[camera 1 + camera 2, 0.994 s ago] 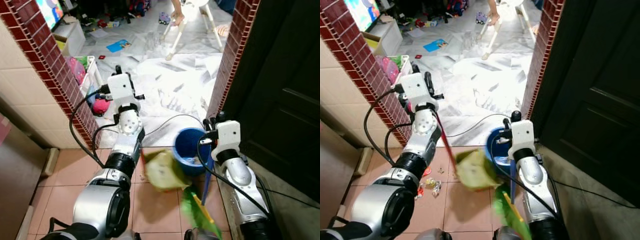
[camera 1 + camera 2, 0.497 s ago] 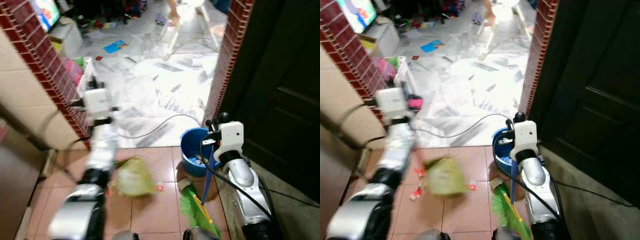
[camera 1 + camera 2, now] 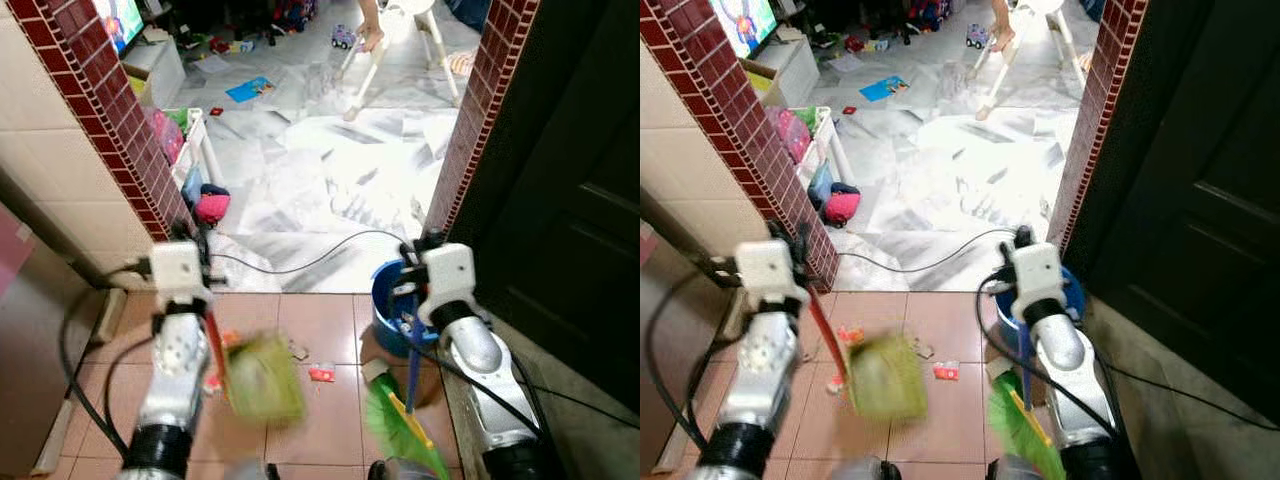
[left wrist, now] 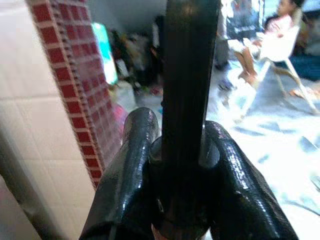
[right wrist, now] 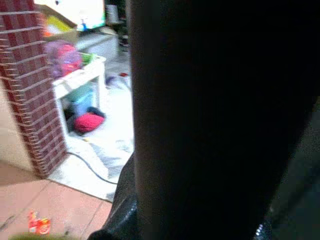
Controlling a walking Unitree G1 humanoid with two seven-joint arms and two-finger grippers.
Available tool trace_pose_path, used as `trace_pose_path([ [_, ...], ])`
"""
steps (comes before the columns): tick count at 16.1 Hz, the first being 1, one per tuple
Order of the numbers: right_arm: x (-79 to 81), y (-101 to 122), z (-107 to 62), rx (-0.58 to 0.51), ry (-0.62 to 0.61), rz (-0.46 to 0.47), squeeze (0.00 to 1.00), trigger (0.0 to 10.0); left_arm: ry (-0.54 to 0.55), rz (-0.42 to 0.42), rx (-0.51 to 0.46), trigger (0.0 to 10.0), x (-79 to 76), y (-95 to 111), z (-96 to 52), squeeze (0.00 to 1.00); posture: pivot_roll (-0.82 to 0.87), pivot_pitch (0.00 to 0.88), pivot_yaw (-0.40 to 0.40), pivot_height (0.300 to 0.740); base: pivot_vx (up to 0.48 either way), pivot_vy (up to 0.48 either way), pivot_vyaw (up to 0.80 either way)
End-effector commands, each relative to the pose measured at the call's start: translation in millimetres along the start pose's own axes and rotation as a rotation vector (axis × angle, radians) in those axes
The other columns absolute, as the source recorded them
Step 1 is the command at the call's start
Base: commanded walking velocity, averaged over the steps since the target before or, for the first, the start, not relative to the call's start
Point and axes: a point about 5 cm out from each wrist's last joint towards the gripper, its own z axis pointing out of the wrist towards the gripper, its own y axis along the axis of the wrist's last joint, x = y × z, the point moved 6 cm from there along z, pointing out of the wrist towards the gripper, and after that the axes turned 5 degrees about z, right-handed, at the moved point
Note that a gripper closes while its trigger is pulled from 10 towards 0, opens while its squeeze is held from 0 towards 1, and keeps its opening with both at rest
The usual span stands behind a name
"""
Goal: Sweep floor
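Observation:
My left gripper (image 3: 204, 276) is shut on the red handle (image 3: 214, 346) of a dustpan. Its yellow-green pan (image 3: 266, 378), blurred, rests on the pink tiles low on the left. In the left wrist view both black fingers (image 4: 131, 170) clasp the dark handle (image 4: 186, 100). My right gripper (image 3: 407, 288) is shut on the blue handle (image 3: 413, 362) of a green broom (image 3: 402, 428), which stands on the tiles beside a blue bucket (image 3: 386, 306). Small red litter scraps (image 3: 322, 373) lie between the dustpan and the broom, with more (image 3: 850, 333) by the red handle.
A brick-edged wall (image 3: 110, 110) stands on the left and a dark door (image 3: 590, 200) on the right. A black cable (image 3: 300, 262) crosses the threshold onto white marble (image 3: 330, 180). Toys, a shelf (image 3: 190, 150) and a person on a white chair (image 3: 400, 30) lie beyond.
My left arm has swung the dustpan leftward across the tiles, away from the bucket. The right arm with the broom has stayed nearly still. The camera shifted slightly.

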Motion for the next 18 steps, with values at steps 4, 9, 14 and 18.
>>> trace_pose_path([
  [4,54.7,53,1.9,-0.079,0.379,0.036,0.00,10.0,-0.087,-0.011,0.012,10.0,-12.5,3,-1.8,0.00,-0.09,0.000,0.079,0.740,0.000,0.000,0.00],
  [9,44.4,81,3.4,-0.203,0.390,-0.002,0.00,10.0,-0.028,-0.016,0.053,10.0,-5.6,-12,-1.5,0.00,-0.09,0.000,0.089,0.740,0.000,0.000,0.00],
  [14,0.5,88,23.6,-0.307,0.072,-0.138,0.00,10.0,-0.032,-0.038,0.095,10.0,-19.1,-25,2.4,0.00,-0.08,0.000,0.084,0.740,0.000,0.000,0.00],
  [18,-9.9,61,24.8,-0.268,-0.006,-0.188,0.00,10.0,-0.017,-0.010,0.098,10.0,-21.9,-30,0.6,0.00,-0.08,0.000,0.084,0.740,0.000,0.000,0.00],
])
